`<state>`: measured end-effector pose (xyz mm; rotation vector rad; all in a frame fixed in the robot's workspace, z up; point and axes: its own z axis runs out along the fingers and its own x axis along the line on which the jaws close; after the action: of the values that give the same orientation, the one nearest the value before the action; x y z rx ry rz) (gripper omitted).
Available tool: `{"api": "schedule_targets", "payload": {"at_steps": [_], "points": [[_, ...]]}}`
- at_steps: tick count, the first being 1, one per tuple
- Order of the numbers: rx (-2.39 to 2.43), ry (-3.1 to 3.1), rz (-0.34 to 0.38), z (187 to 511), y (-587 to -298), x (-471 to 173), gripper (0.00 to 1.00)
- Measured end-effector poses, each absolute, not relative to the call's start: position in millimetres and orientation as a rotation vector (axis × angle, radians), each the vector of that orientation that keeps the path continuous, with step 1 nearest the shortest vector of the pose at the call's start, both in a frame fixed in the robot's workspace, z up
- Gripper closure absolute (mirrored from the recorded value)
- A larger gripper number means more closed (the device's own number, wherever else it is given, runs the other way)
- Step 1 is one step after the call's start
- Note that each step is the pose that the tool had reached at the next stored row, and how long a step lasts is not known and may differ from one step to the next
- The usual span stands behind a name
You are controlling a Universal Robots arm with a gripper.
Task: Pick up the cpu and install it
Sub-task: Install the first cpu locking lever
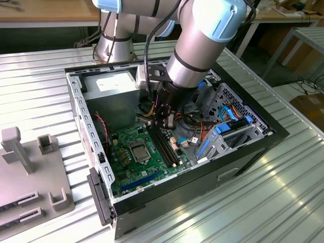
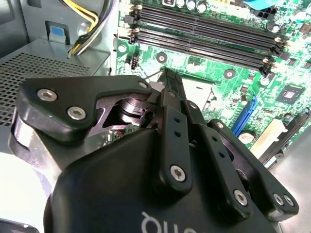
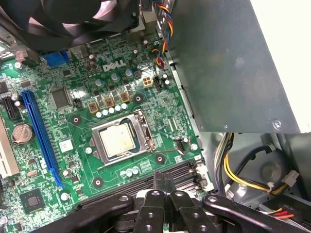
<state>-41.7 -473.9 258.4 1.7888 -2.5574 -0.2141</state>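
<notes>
Open black PC case [image 1: 243, 152] lies on a ribbed metal surface [image 1: 283, 197], with the green board [image 1: 126, 152] flat at its bottom.

The cpu [image 3: 117, 140], a thin matte silvery square plate, sits inside the square metal-framed socket [image 3: 146, 127] in the first wrist view; the frame's opening surrounds it on all sides. In the exterior view it shows as a small grey square [image 1: 138, 150] in the middle of the board.

Gripper [image 3: 164, 178] hangs above the black memory slots [image 3: 187, 171], just beside the socket and apart from the cpu. Its jaws are clenched together with nothing between them: two black bolted fingers [image 3: 158, 180] meet at the tips in the first wrist view, and the second wrist view shows the same black linkage [image 2: 171, 87] narrowing to a point over the board.

Grey power supply box [image 1: 112, 93], smooth sheet metal, fills the case's far corner, with yellow and black cables [image 3: 238, 177] beside it
</notes>
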Motion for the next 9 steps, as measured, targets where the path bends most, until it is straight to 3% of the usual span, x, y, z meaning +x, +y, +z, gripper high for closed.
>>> {"api": "schedule_targets", "payload": {"at_steps": [9], "points": [[1.791,-2.559,-0.221,254.5,-457.7,-41.6,0.89]]}}
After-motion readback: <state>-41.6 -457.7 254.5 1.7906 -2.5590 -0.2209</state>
